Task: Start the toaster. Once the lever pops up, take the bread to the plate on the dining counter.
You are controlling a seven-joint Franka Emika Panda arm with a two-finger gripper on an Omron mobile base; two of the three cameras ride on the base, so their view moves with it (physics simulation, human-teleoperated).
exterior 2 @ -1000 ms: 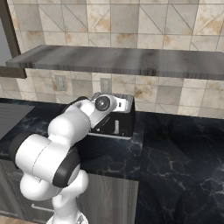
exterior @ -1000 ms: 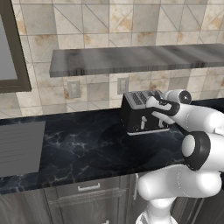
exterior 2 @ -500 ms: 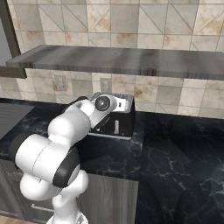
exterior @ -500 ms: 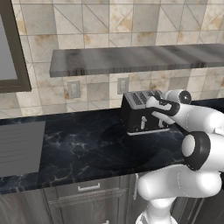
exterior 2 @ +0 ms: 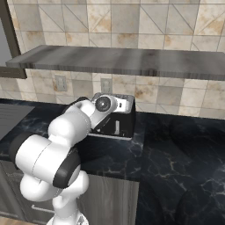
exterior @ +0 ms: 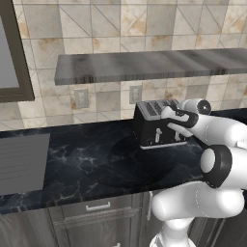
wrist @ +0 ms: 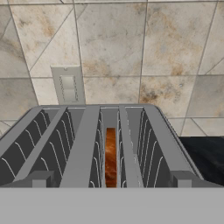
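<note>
We faced a long black marble countertop (exterior: 96, 159) with white veins, set on grey drawer fronts along the lower edge of the left base view. Behind it rose a wall of beige and tan tiles (exterior: 120, 29), crossed by a grey floating shelf (exterior: 144, 67) through the middle of the frame. Two pale wall outlets (exterior: 81, 98) sat below the shelf, and a dark window frame (exterior: 19, 53) ran down the upper left.

The toaster (exterior: 155, 126) stood on the countertop against the wall, right of centre in the left base view and centre left in the right base view (exterior 2: 117, 119). Its long axis ran along the wall, and its lever face pointed out toward us. In the hand view we looked down its silver slotted top (wrist: 87, 144), the slots running away from the lower edge toward the tiles.

The bread (wrist: 110, 157) stood on edge inside the third slot from the left, a thin tan-brown strip sunk down between the wires; the slots either side held nothing we could see.

The gripper (exterior: 179, 126) hung just above the toaster's right end, its two dark fingertips (wrist: 40, 179) spread wide apart at the bottom of the hand view and holding nothing.
</note>
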